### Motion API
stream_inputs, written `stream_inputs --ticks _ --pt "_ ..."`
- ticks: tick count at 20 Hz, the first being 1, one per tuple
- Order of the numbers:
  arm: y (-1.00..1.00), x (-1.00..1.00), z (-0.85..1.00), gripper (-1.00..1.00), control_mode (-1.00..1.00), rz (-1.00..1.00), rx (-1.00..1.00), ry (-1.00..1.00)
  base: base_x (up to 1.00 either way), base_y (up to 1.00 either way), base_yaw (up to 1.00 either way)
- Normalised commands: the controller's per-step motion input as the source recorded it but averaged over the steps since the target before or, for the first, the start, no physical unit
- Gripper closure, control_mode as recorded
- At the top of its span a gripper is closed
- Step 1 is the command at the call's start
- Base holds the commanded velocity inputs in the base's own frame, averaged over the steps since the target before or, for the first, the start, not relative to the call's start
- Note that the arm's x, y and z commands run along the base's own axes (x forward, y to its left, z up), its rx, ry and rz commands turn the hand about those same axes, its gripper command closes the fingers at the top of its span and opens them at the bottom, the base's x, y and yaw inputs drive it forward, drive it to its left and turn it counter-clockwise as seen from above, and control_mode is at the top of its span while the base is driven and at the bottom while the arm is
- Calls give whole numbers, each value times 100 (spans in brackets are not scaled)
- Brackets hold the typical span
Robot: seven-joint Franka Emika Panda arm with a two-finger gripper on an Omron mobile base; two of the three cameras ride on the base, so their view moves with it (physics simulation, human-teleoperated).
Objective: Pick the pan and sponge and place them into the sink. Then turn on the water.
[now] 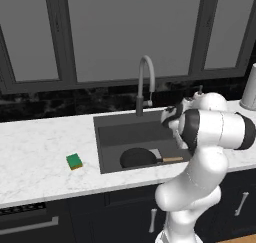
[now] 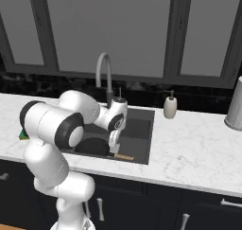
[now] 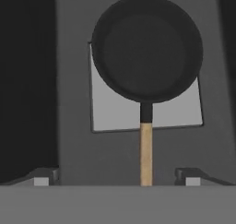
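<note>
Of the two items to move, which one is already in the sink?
The round black frying pan with the wooden handle; the green-topped sponge lies on the white marble counter.

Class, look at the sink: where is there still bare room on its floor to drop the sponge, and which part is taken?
The sink's back half, toward the faucet, is bare. The front is crowded: the pan lies there, handle pointing right. The sponge waits on the counter, left.

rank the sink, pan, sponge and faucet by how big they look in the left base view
1. sink
2. faucet
3. pan
4. sponge
The faucet stands farther back, so its place over the pan is unsure.
</note>
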Motion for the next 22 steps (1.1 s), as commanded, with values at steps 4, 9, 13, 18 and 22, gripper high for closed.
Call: stream_inputs --ticks 4,9,13,18,22 --pt "-47 -23 54 -100 -100 0 1 14 0 0 0" --pt "-27 -43 20 -100 -100 0 0 0 0 0 0" --pt "-13 -75 10 -100 -100 0 2 -21 0 0 0" --pt "7 -70 61 -100 -100 0 0 -15 0 0 0" --pt "47 -70 68 -100 -100 -3 0 -16 0 0 0"
